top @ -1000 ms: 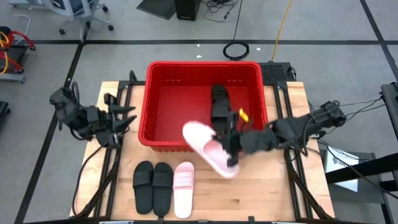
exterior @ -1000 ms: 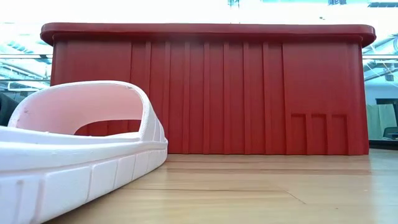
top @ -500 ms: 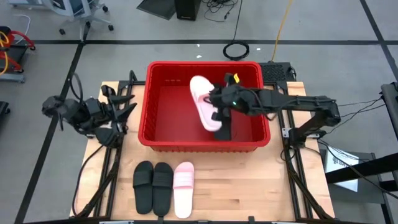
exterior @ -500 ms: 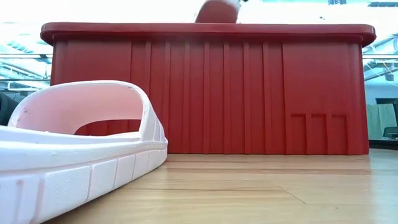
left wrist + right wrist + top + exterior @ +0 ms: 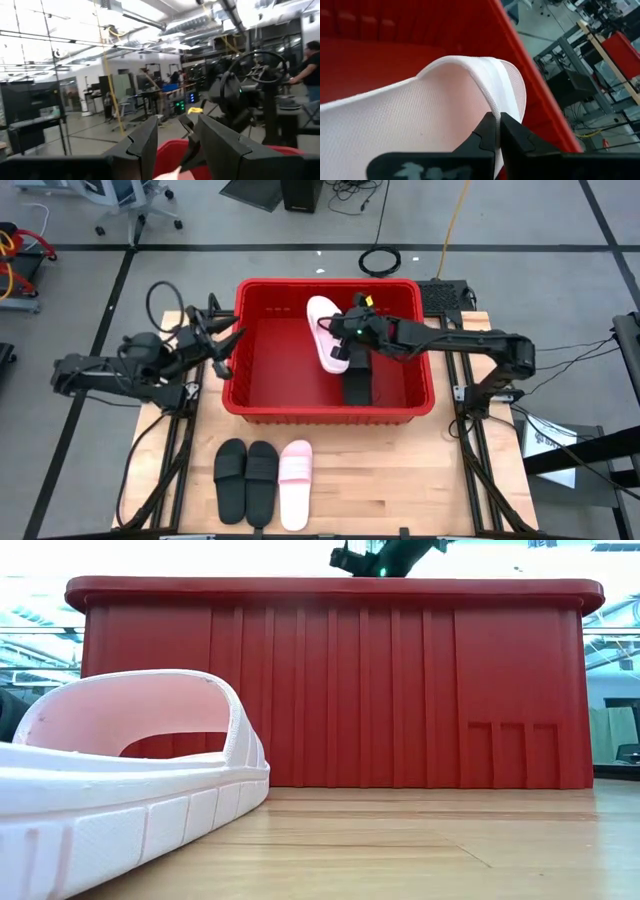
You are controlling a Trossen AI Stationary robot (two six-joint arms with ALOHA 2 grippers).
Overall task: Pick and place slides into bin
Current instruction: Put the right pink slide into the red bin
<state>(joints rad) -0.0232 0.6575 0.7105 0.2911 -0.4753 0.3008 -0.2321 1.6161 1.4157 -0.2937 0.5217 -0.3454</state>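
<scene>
The red bin (image 5: 240, 350) stands at the table's middle, with one black slide (image 5: 357, 383) lying on its floor. My right gripper (image 5: 346, 337) reaches into the bin's far half from the right, shut on a pink slide (image 5: 323, 330). My left gripper (image 5: 226, 340) hovers open and holding nothing just outside the bin's left rim. On the wood in front of the bin lie two black slides (image 5: 232, 478) (image 5: 262, 473) and a pink slide (image 5: 295, 483), soles down, side by side. The low view shows that pink slide (image 5: 130, 780) close up and the bin's near wall (image 5: 330, 690). My right gripper pinches a thin curved edge of the pink slide (image 5: 491, 102) between its two shut fingers; it looks like the strap's edge. The fingers come from the table's right, slanting down. The slide hangs inside the bin near the far wall, tipped; I cannot tell whether it touches the floor.
The bin's thick rim (image 5: 330, 588) and sloping walls enclose the right gripper. My right arm (image 5: 470, 345) stretches over the bin's right rim. Bare wood (image 5: 400, 480) lies to the right of the three slides. A person (image 5: 312, 62) stands in the room beyond.
My right gripper has carried the pink slide from in front of the bin's near wall, up over the rim, toward the far edge and down into the bin, staying shut. My left gripper has swung toward the table's right, up to the bin's left rim.
</scene>
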